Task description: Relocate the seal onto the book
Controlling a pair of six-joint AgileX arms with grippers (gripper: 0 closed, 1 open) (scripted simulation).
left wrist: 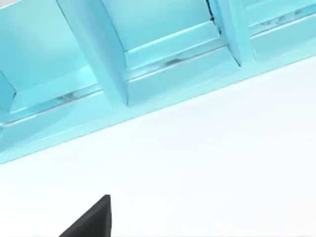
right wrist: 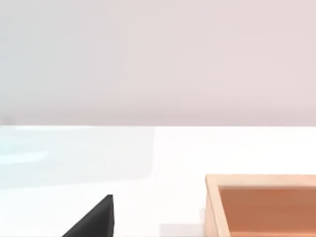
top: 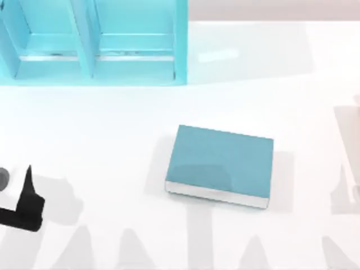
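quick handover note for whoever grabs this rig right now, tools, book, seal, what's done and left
Left tool: parked low at the table's left edge, holding nothing that can be seen; whether it is open or shut cannot be told.
Right tool: a dark fingertip shows in the right wrist view, beside an open orange box.
Book: flat at mid-table, teal cover up, nothing on top.
Shelf unit: back left.
Done: nothing visible. Left: grasp the seal, set it on the book.

No readable text, labels, brands or numbers anywhere. Teal book cover at frame centre is plain; teal shelf unit at upper left carries no markings.
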